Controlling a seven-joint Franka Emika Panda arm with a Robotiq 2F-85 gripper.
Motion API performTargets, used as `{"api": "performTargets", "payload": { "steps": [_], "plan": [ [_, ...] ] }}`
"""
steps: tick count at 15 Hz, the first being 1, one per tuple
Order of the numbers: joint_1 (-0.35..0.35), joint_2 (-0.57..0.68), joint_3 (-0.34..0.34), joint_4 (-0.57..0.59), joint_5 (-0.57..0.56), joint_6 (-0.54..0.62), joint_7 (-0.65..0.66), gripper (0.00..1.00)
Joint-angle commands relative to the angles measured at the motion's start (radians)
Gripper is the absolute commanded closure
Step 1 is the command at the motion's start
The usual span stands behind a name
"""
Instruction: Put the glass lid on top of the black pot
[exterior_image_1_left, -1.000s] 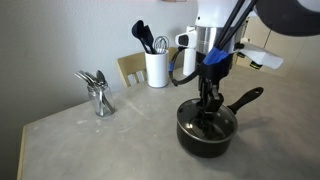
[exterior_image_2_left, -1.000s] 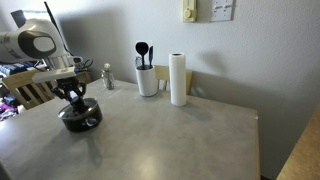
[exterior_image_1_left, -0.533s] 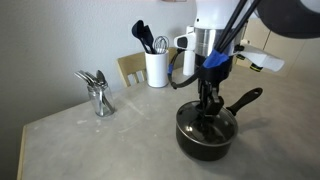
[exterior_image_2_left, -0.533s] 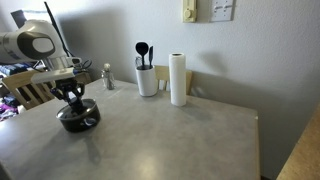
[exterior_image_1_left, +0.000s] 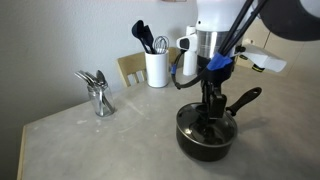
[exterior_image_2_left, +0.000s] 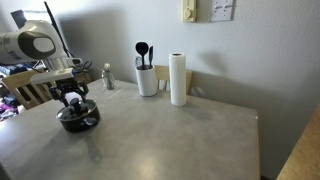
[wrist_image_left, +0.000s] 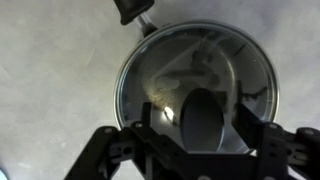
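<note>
- Tabletop: the pot on it has shifted slightly in the last second.
- Black pot: slightly shifted in both exterior views, long handle pointing away from me.
- Glass lid: wrist view shows it lying flat on the pot, metal rim matching the pot's edge all round. I judge placement done.
- End effector: barely moved, low over the lid. Fingers stand apart, clear of the dark knob, holding nothing.
- Remaining: lift straight up, clear of the knob.
</note>
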Motion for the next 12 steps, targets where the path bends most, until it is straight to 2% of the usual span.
{"api": "performTargets", "payload": {
  "steps": [1, 8, 11, 12],
  "plan": [
    [0.016, -0.053, -0.014, -0.007, -0.027, -0.088, 0.058, 0.00],
    [0.015, -0.153, -0.015, 0.009, -0.070, -0.253, 0.149, 0.00],
    [0.008, -0.166, -0.016, 0.020, -0.060, -0.290, 0.150, 0.00],
    [0.010, -0.157, -0.011, 0.016, -0.051, -0.259, 0.138, 0.00]
  ]
}}
